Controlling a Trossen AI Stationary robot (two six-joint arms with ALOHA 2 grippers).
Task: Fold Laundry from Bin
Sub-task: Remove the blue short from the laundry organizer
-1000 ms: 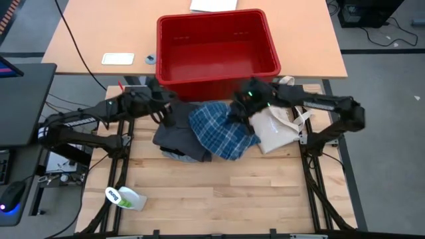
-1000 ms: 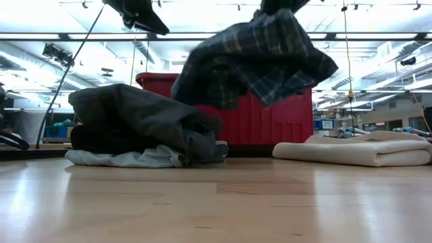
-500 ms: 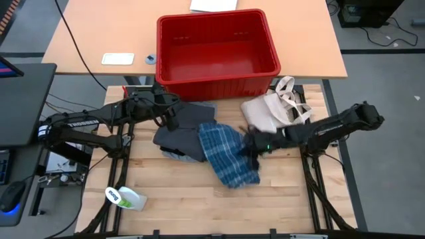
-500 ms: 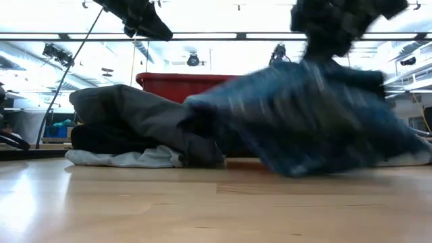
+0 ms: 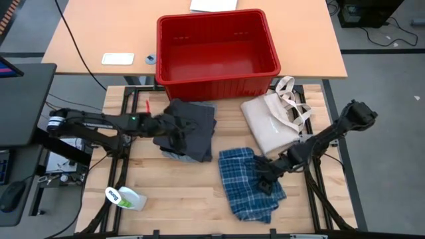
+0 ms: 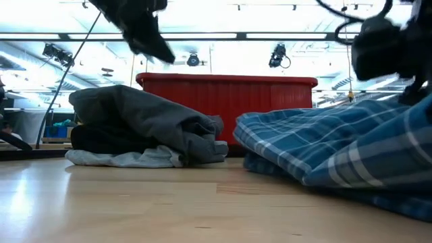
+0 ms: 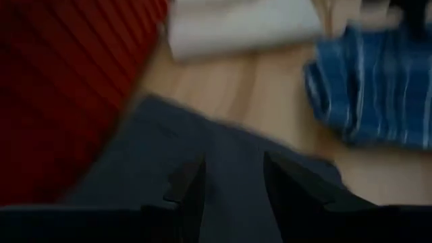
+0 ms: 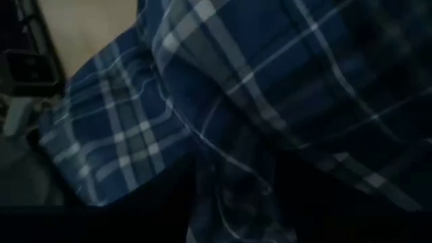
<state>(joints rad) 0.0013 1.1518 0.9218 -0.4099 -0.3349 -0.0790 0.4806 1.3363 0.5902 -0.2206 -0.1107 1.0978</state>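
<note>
The red bin (image 5: pixel 216 46) stands at the far edge. In front of it lies a pile of laundry (image 5: pixel 189 127), a dark grey garment (image 6: pixel 145 118) on top and light cloth (image 6: pixel 121 159) at the bottom. My left gripper (image 7: pixel 233 196) hovers open just above the pile's left side (image 5: pixel 171 130), with nothing between its fingers. The blue plaid shirt (image 5: pixel 249 184) lies crumpled on the table to the near right. My right gripper (image 5: pixel 261 180) is low on the shirt's right part, fingers apart. My right gripper comes slanting down from the table's right at the plaid shirt's right part. A ridge of plaid cloth (image 8: pixel 229 182) stands between its parted fingers. Whether they touch it, I cannot tell. The shirt rests on the table.
A cream tote bag (image 5: pixel 271 123) lies at the right, between the bin and the plaid shirt. A white and green bottle (image 5: pixel 123 197) lies at the near left. Bare wood (image 5: pixel 179 192) shows in front of the pile.
My right gripper has swung from beside the bin toward the near edge and down, rolling as it went. The plaid shirt, hanging in the air before, now lies on the table in front of the tote. My left gripper has sunk toward the dark pile.
</note>
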